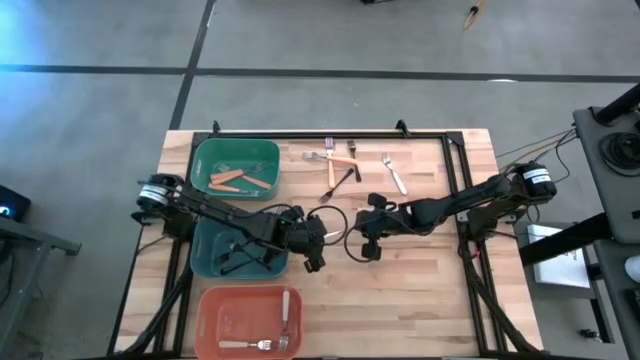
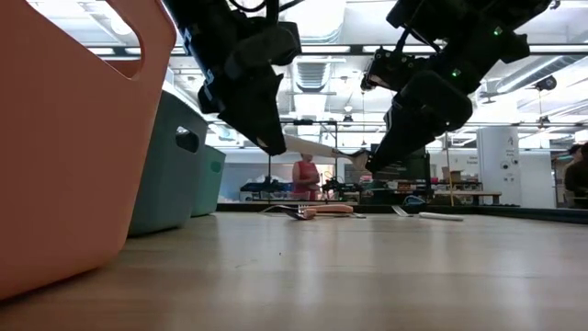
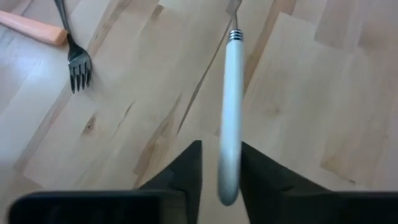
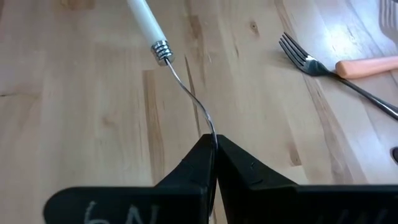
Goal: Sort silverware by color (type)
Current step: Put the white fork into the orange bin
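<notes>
Nearest the front edge of the table (image 1: 420, 290): salmon bin (image 1: 243, 322), holding two white-handled forks (image 1: 284, 318), one lying along the bin's front wall, one upright along its right wall.

Next beyond the salmon bin: teal bin (image 1: 212, 255), partly covered by the left arm; black forks (image 1: 240, 256) visible inside, count not readable.

Just right of the teal bin, above bare table: left gripper (image 3: 220, 163) and right gripper (image 4: 214, 163) facing each other, with one white-handled fork (image 3: 231, 112) spanning the gap between them, clear of the table surface in the low view. Left fingers (image 3: 186, 171) closing on the white handle end. Right fingers (image 4: 239, 171) pinched together on the metal tine end, the bent neck rising out of the grip.

Beyond the teal bin, at the rear left: green bin (image 1: 205, 150), containing orange-handled forks (image 1: 228, 179) laid together near its middle.

Right of the green bin, loose on the table near the rear edge: orange-handled fork (image 1: 335, 157) crossed with others, a black fork (image 1: 340, 183) slanting toward the grippers, and a further white-handled fork (image 1: 395, 175) rightmost.
</notes>
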{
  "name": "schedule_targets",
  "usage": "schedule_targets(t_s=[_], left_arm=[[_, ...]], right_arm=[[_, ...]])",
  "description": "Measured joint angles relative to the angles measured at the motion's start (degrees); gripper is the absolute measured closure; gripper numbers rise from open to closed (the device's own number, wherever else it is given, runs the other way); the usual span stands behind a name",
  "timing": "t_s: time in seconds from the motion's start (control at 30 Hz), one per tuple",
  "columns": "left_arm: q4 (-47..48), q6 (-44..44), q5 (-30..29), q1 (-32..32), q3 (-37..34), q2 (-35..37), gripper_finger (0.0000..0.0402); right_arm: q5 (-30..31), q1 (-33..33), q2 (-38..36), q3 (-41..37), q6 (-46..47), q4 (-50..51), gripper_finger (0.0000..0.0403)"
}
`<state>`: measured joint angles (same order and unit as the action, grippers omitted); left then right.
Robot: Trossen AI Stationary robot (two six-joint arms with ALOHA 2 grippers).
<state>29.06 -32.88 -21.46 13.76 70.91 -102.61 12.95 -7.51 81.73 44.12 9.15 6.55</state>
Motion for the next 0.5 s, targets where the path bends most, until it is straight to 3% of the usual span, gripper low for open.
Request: schedule_targets(t_s=[0.13, 0.33, 0.5], left_arm=[[-0.2, 1.7, 1.4, -0.1, 0.4, 0.0, 0.0383], [-0.1, 1.8, 4.0, -0.2, 1.1, 0.0, 0.0386], [4.6, 0.6, 4.6, -0.1, 2.9, 0.0, 0.0386]], right_arm=[[0.0, 0.0, 0.0, 0.0, 0.0, 0.0, 0.0394], [-0.4, 0.0, 0.0, 0.0, -0.2, 0.5, 0.0389], [-2.7, 0.0, -1.5, 0.6, -0.3, 4.0, 0.0359]])
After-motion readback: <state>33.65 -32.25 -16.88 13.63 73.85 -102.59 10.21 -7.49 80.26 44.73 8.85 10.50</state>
